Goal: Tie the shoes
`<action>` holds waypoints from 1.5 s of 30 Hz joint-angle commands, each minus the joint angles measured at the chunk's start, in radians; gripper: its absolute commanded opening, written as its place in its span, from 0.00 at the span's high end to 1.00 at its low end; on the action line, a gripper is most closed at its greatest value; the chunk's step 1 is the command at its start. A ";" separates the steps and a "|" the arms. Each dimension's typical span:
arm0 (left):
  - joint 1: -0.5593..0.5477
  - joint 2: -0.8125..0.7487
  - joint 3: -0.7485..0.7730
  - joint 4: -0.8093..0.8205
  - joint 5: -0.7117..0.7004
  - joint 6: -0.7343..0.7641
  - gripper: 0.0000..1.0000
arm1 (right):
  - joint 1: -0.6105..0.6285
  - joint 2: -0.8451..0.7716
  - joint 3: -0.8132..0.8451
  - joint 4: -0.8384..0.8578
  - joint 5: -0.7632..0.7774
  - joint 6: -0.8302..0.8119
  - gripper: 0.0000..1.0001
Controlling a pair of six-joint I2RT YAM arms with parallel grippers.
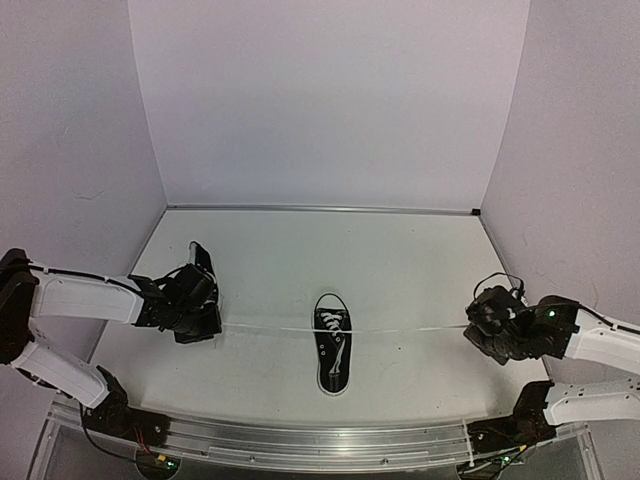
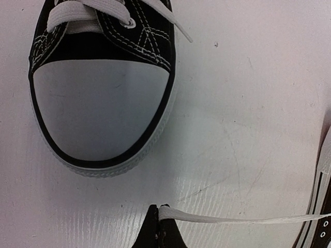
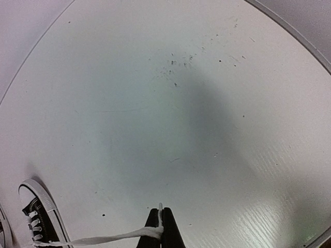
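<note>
One black shoe [image 1: 333,352] with a white toe cap lies in the middle of the table. Its two white lace ends are stretched out sideways in a taut line. My left gripper [image 1: 207,326] is shut on the left lace end [image 1: 270,328], pinched at the fingertips [image 2: 153,223] with the lace [image 2: 227,219] running right to that shoe's edge [image 2: 324,206]. My right gripper [image 1: 478,328] is shut on the right lace end [image 1: 410,330]; the lace [image 3: 103,239] leads left to the shoe [image 3: 40,217]. The second shoe [image 1: 199,258] lies just beyond the left gripper, with its toe cap [image 2: 98,103] filling the left wrist view.
White walls enclose the table on the left, back and right, and a metal strip [image 1: 320,209] runs along the back edge. A metal rail [image 1: 300,440] with both arm bases lines the near edge.
</note>
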 commanded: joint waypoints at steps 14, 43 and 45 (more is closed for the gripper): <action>0.014 -0.023 0.037 0.044 0.074 0.153 1.00 | -0.006 0.222 0.011 0.072 0.025 -0.092 0.94; 0.022 0.103 0.098 -0.001 0.069 0.162 0.82 | -0.217 0.645 0.177 0.371 -0.099 -0.468 0.80; 0.024 0.092 0.097 -0.014 0.064 0.169 0.76 | -0.218 0.638 0.169 0.381 -0.133 -0.488 0.68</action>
